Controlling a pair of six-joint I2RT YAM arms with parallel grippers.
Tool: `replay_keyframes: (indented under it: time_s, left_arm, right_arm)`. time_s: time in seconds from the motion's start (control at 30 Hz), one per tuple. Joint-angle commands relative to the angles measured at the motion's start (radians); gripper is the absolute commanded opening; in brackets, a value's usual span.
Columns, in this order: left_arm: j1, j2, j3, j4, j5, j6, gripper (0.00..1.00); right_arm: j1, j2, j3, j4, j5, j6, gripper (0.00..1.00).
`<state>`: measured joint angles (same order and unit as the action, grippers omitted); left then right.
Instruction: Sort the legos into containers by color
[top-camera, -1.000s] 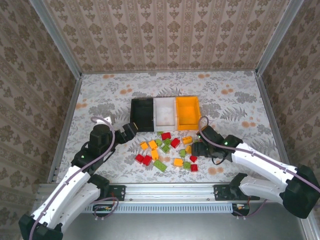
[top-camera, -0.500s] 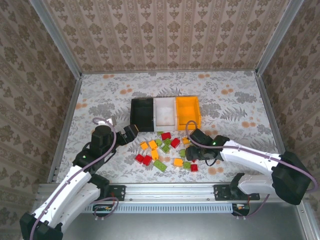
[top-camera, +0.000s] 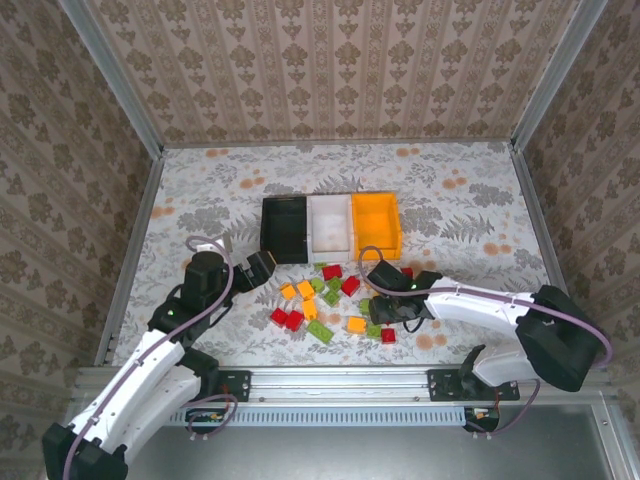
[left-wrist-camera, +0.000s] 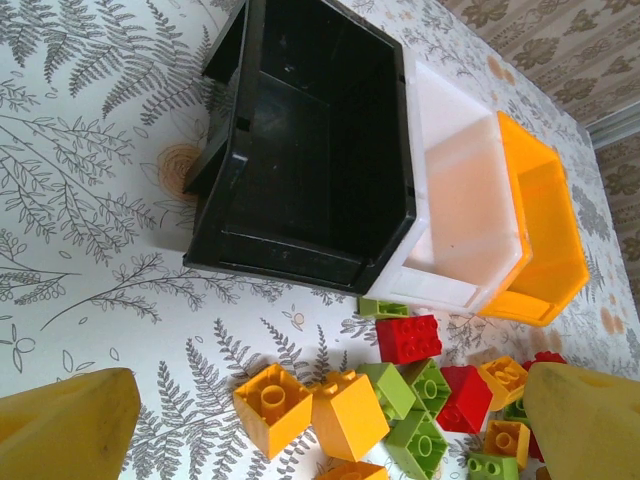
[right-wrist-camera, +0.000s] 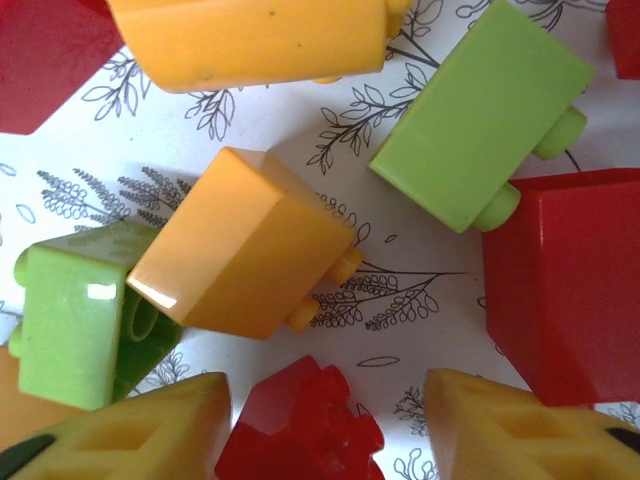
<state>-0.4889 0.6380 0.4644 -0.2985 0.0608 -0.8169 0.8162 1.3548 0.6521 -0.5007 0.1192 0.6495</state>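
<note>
While left gripper (left-wrist-camera: 322, 422) gapes wide, right gripper (right-wrist-camera: 330, 428) straddles red lego (right-wrist-camera: 292, 432), cut off, grip unclear.

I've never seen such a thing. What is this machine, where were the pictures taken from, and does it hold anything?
Two robot arms are bolted at the near edge of a table, each ending in a two-finger gripper. The wide picture looks down from above; the other two come from wrist cameras. On the table stand a black bin, a white bin and an orange bin, with red, orange and green bricks scattered before them. The left gripper hangs open near the black bin, holding nothing. The right gripper is among the bricks, its fingers either side of a red brick, not yet gripping it.
</note>
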Motion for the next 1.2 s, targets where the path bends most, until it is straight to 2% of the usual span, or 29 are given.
replay_keyframes:
  time_s: [0.0,0.27,0.4,0.53,0.7,0.77,0.97,1.17]
  left_arm:
    - [0.011,0.003,-0.007,0.017,0.021,-0.016,1.00]
    - [0.015,0.015,-0.004,0.020,0.027,-0.015,1.00]
    - [0.016,0.017,-0.008,0.023,0.026,-0.013,1.00]
    - [0.017,0.015,-0.007,0.019,0.027,-0.015,1.00]
    - [0.019,0.006,-0.017,0.004,0.028,-0.037,1.00]
    - [0.020,-0.001,-0.023,-0.001,0.031,-0.044,1.00]
    - [0.022,-0.035,-0.054,-0.019,0.037,-0.071,1.00]
    - [0.023,-0.063,-0.091,-0.011,0.036,-0.095,1.00]
  right_arm:
    - [0.007,0.022,0.007,0.014,-0.015,-0.002,0.49]
    - [0.007,-0.060,0.020,-0.028,0.010,-0.005,0.25]
    - [0.002,-0.142,0.097,-0.113,0.053,-0.030,0.21]
    - [-0.066,-0.144,0.246,-0.146,0.119,-0.075,0.21]
    - [-0.185,-0.003,0.415,-0.050,0.161,-0.099,0.22]
    - [-0.222,0.111,0.494,-0.039,0.168,-0.113,0.22]
    - [-0.284,0.386,0.695,-0.051,0.210,-0.120,0.25]
    - [-0.310,0.520,0.796,-0.081,0.215,-0.117,0.29]
